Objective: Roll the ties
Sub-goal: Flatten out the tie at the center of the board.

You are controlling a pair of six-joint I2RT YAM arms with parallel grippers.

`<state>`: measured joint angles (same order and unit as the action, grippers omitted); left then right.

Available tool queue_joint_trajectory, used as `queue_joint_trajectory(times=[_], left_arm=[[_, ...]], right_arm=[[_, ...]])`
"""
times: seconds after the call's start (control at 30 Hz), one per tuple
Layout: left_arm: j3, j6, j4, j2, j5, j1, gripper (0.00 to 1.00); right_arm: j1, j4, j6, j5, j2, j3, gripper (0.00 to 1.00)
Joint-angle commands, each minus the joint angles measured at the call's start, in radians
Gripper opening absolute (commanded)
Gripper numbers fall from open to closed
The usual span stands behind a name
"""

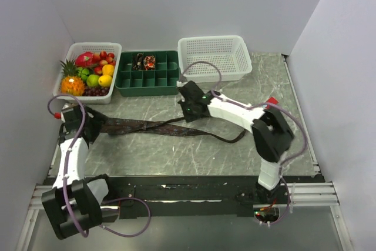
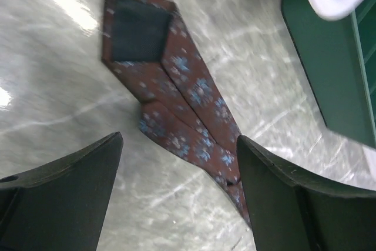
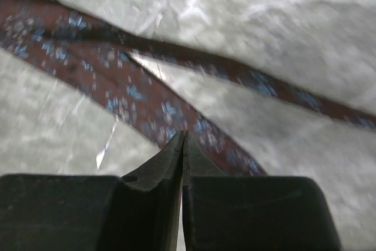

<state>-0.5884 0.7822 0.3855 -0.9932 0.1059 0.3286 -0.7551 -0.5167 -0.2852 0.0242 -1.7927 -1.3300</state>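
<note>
Left gripper [image 2: 179,145] hangs wide open at the lens, and the tie [image 2: 176,92] lies flat on the table [image 2: 53,86] below, pointed end at upper left. Right gripper [image 3: 183,140] is squeezed tight over the narrow stretch; it pinches no fabric.

Left arm [image 1: 69,163] rises along its own side, wrist tipped down, left gripper [image 2: 179,139] spread wide, fingers well apart. Right arm [image 1: 235,113] bends at the elbow and reaches inward, right gripper [image 3: 183,139] pinched tight, fingers pressed flat together.
</note>
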Motion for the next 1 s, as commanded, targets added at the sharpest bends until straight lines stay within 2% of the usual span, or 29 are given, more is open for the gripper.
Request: queue_joint_trajectory(times=[0.0, 0.17, 0.37, 0.57, 0.67, 0.8, 0.97], left_arm=[[0.001, -0.047, -0.065, -0.022, 0.107, 0.064, 0.84], [0.067, -0.035, -0.175, -0.090, 0.170, 0.138, 0.84], [0.068, -0.044, -0.192, -0.111, 0.164, 0.171, 0.83], [0.073, -0.046, -0.188, -0.127, 0.124, 0.171, 0.82], [0.079, -0.054, -0.223, -0.177, 0.162, 0.171, 0.79], [0.084, -0.075, -0.284, -0.223, 0.251, 0.170, 0.67], [0.062, -0.084, -0.298, -0.280, 0.249, 0.129, 0.66]], right_arm=[[-0.026, -0.011, 0.034, 0.016, -0.120, -0.142, 0.07], [-0.033, -0.010, 0.034, -0.016, -0.198, -0.201, 0.06], [-0.047, 0.035, 0.015, -0.079, -0.214, -0.155, 0.06], [-0.072, 0.023, -0.014, -0.034, -0.260, -0.121, 0.06], [-0.069, 0.006, -0.048, -0.001, -0.270, -0.094, 0.06], [-0.061, -0.039, -0.086, 0.048, -0.298, -0.089, 0.04], [-0.055, -0.025, -0.101, 0.026, -0.289, -0.060, 0.04]])
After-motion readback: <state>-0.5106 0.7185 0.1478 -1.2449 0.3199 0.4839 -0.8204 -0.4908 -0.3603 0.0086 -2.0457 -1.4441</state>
